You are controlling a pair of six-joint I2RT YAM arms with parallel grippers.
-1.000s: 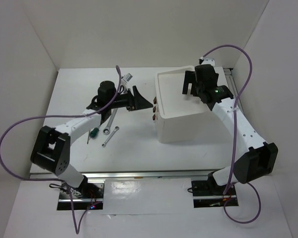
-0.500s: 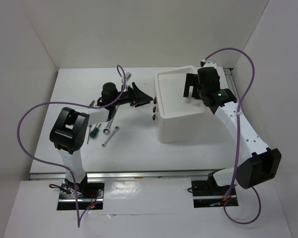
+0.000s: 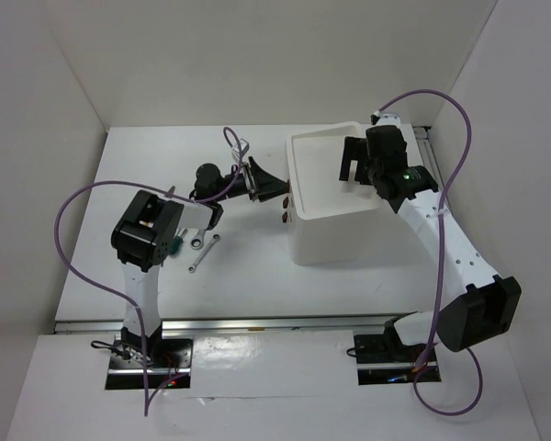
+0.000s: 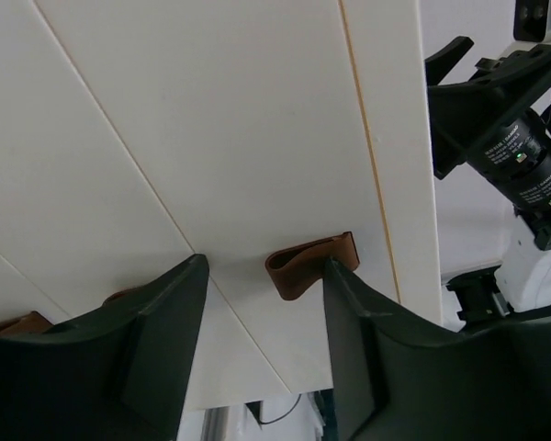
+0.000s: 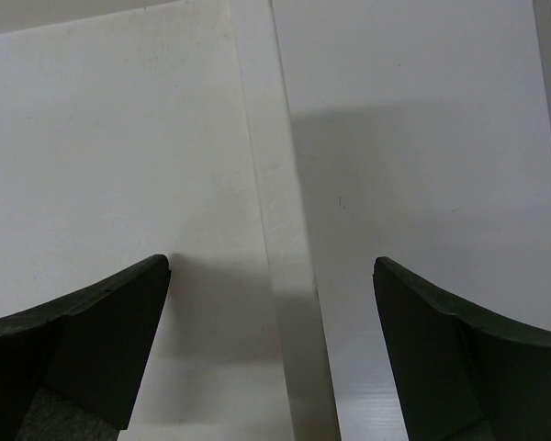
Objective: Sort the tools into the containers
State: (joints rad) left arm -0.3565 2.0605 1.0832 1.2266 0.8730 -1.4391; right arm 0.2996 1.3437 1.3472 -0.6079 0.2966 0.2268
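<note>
**Current state.** The left gripper (image 4: 266,268) faces the left side of the white box unit (image 3: 335,234). Its jaws stand apart on either side of the uppermost drawer handle (image 4: 310,264) and do not clamp it. The handle sits off-centre, just beside one finger and well clear of the other. The right gripper (image 5: 271,265) hangs over the rim of the top tray (image 3: 292,163) with its jaws spread wide and nothing between them.

**Tool location.** The tools lie on the tabletop (image 3: 248,271) to the left of the box, near the left arm. None is in a container.

**Hazards.**
- The handle is off-centre. The nearer finger is likely to meet it first and push it sideways, giving a weak or skewed hold.
- The handle is a small, thin tab. A shallow grip may slip off once the drawer resists.
- A pull that is not square to the drawer front may jam the drawer or drag the whole unit.
- The left arm's links pass above the tools. A low sweep may scatter them.

**Orientation.**
- The handle projects from the box face toward the left arm.
- The short wrench (image 3: 203,254) lies flat, long axis diagonal from near-left to far-right.
- The green-handled screwdriver (image 3: 174,244) is mostly hidden under the arm. Its axis cannot be determined.
</note>
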